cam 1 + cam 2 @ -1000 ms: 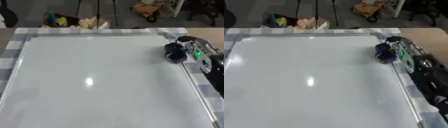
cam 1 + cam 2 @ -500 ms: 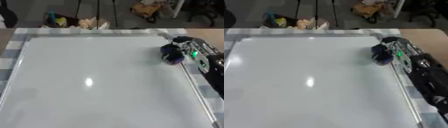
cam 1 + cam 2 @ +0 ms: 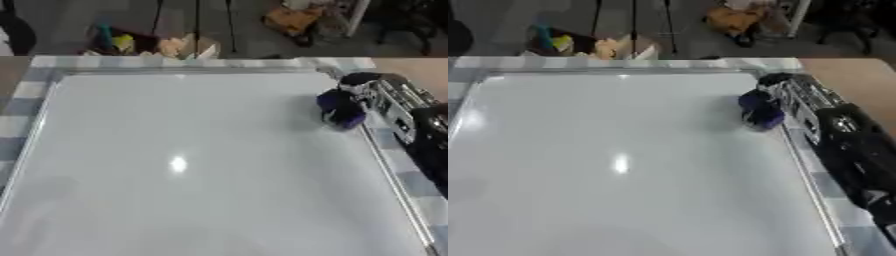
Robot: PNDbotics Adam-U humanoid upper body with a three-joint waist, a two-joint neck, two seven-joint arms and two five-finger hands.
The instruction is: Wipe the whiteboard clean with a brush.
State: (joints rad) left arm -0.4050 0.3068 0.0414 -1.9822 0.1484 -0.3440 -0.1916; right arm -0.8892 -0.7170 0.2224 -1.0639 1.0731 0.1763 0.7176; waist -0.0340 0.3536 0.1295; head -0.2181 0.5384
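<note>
A large whiteboard (image 3: 184,165) with a silver frame fills most of the table; its surface looks white, with only a light glare spot. At its upper right, my right hand (image 3: 374,92) reaches in from the right edge and is curled round a dark blue brush (image 3: 338,110), which rests on the board just inside the right frame. The black right forearm (image 3: 850,145) runs along the board's right side. My left hand shows in no view.
A grey-and-white checked cloth (image 3: 398,160) lies under the board and shows along its edges. Bare wooden tabletop (image 3: 859,80) shows at the far right. Beyond the far edge are floor clutter, stand legs and a cardboard box (image 3: 188,47).
My right hand has slid the blue brush a little leftward, inward from the board's right frame. The board surface looks the same.
</note>
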